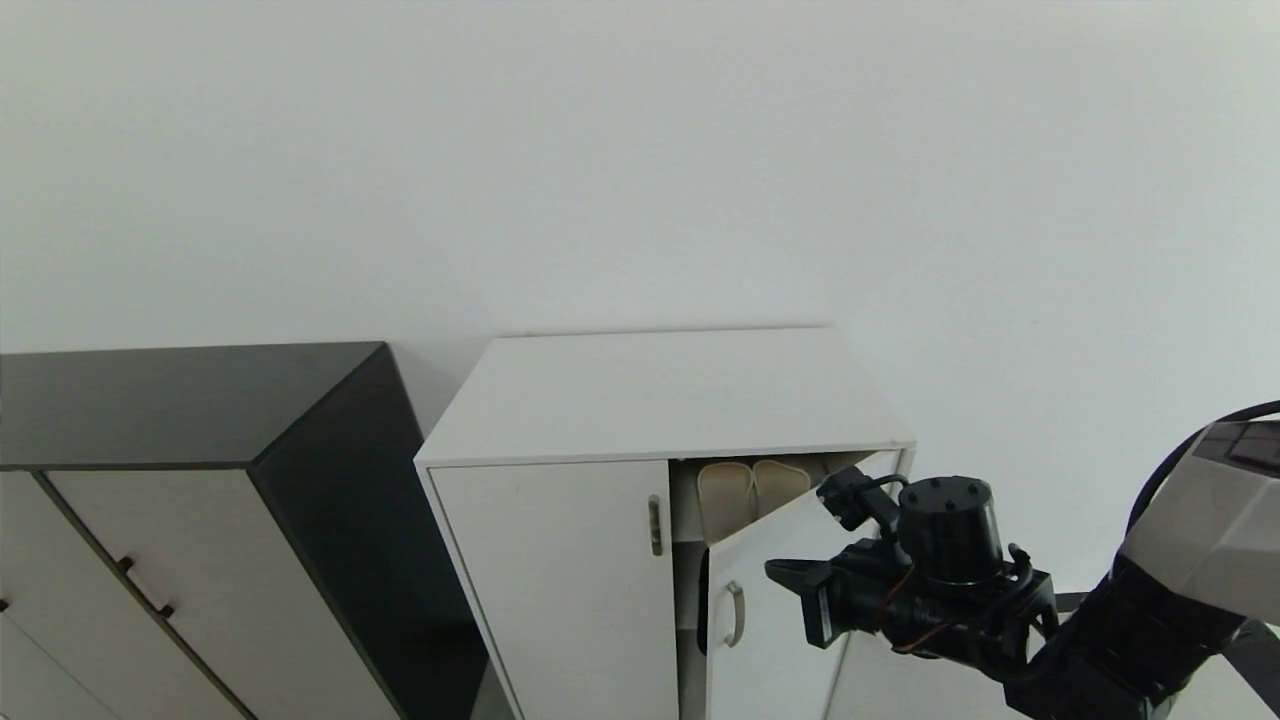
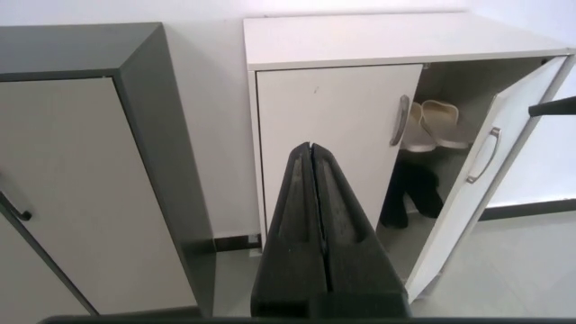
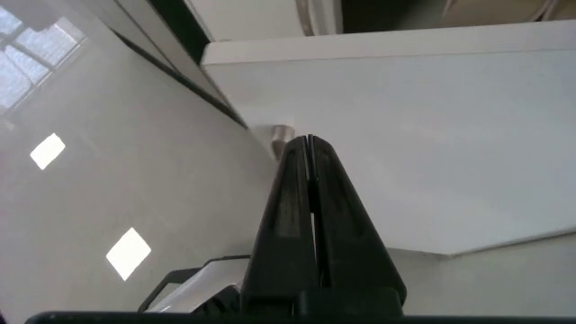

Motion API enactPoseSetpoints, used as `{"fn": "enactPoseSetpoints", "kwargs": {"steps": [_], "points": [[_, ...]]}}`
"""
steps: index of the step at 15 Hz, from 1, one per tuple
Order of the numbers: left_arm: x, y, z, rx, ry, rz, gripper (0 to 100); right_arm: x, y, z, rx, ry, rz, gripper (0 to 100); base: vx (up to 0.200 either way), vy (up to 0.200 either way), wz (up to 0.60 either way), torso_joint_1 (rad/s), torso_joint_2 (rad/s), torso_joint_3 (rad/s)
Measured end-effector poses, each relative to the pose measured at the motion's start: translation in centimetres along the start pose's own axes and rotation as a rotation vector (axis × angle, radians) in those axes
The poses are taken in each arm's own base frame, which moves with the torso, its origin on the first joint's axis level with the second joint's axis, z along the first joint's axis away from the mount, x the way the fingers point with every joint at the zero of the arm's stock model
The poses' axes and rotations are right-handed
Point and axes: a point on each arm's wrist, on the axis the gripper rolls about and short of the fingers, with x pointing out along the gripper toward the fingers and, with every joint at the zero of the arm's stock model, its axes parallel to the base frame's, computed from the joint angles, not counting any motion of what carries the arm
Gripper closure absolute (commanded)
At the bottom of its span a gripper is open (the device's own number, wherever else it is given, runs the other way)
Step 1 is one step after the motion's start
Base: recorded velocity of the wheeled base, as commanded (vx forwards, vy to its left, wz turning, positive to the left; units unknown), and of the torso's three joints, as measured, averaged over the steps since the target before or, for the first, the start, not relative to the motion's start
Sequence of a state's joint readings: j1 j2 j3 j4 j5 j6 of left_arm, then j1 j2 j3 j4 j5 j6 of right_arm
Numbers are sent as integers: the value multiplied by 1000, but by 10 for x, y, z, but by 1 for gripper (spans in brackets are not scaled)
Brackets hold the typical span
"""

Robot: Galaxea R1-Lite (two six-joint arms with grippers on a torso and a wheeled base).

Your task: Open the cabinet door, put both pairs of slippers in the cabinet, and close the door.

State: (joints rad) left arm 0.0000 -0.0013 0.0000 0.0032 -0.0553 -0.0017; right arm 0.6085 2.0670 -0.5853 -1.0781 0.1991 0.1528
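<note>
- My left pincer [image 2: 311,157] hangs well back from the white cabinet [image 1: 660,390], fingers pressed together, holding nothing.
- My right pincer [image 1: 786,573] is also pressed shut and empty. It sits at the outer face of the right-hand door [image 1: 770,655], close to the handle [image 1: 735,613]. I cannot tell whether it touches the panel.
- That door stands partly open, swung out toward me. The left-hand door [image 1: 560,580] is shut.
- Past the door's edge, a pale pair of slippers [image 1: 752,492] lies on the upper shelf.
- Lower down and deeper in, the left wrist view shows dark shapes [image 2: 409,193] that I take to be the second pair.
- As I judge it, opening and stowing are done, and what is left is swinging the door fully shut.
</note>
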Motion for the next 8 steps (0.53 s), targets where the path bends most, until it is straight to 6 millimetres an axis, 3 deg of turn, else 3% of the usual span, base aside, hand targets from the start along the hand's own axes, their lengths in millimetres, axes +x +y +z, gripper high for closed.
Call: {"fn": "enactPoseSetpoints", "kwargs": {"steps": [8], "points": [[0, 0, 0, 0, 0, -1, 100, 32, -16, 5, 12, -32, -22, 100, 0, 0, 0, 0, 0, 0]]}}
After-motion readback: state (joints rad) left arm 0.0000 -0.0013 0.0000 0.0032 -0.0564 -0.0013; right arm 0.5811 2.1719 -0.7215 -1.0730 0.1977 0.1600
